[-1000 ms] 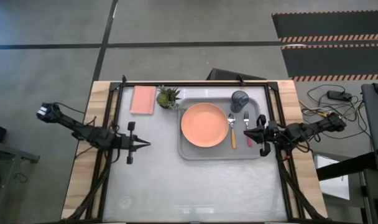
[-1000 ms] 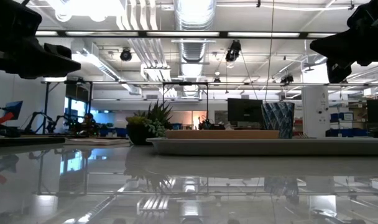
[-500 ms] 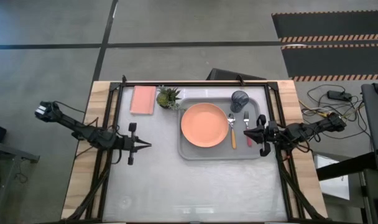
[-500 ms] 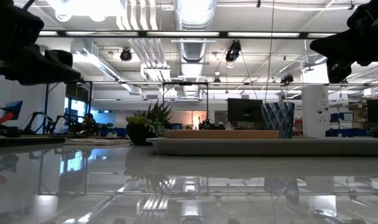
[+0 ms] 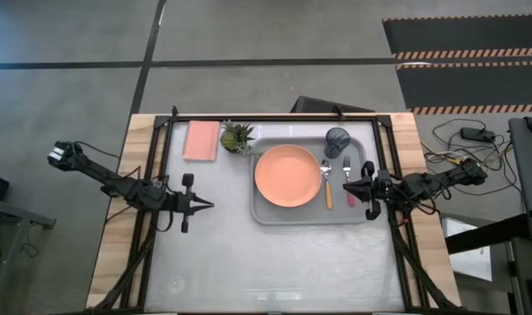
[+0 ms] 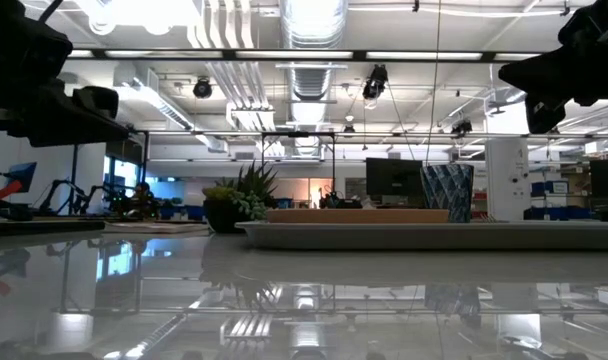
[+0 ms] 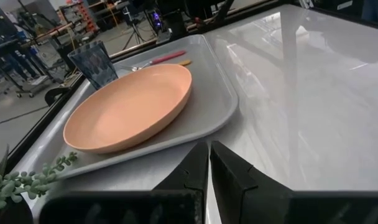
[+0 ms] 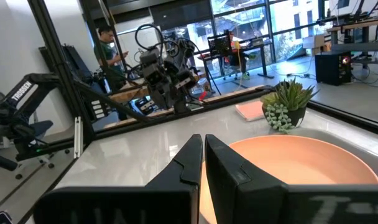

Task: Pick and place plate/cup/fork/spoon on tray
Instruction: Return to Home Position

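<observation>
Tray holds fork, tines toward the cup.

One each: plate, cup, fork, spoon, tray.

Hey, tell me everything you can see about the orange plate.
The plate is round, salmon-orange and matte, plastic by its look, shallow with a low raised rim. It is empty and lies flat, right way up, on the left part of the grey tray. The spoon lies close beside its right edge. The cup stands apart from it, near the tray's far right corner. Only the tray is seen touching the plate.
</observation>
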### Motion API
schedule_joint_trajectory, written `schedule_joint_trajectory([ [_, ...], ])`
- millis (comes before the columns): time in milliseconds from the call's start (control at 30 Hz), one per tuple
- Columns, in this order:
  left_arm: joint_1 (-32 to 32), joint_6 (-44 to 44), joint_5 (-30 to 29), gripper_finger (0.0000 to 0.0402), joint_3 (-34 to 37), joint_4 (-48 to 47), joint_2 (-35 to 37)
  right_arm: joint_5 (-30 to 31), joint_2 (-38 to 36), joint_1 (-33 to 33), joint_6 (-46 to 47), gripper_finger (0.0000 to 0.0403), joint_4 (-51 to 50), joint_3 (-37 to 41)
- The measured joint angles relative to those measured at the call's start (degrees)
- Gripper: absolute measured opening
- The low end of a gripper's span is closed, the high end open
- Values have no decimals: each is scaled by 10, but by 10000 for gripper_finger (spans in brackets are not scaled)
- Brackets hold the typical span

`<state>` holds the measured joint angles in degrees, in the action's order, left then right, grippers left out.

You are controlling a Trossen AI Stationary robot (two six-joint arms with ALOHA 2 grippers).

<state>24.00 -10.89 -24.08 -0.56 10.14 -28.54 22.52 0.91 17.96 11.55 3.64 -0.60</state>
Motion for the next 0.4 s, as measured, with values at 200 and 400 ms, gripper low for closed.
schedule_joint_trajectory([
  [200, 0, 0, 0, 0, 0, 0, -10, 0, 0, 0, 0, 9, 0, 0],
  [400, 0, 0, 0, 0, 0, 0, -19, 0, 0, 0, 0, 9, 0, 0],
])
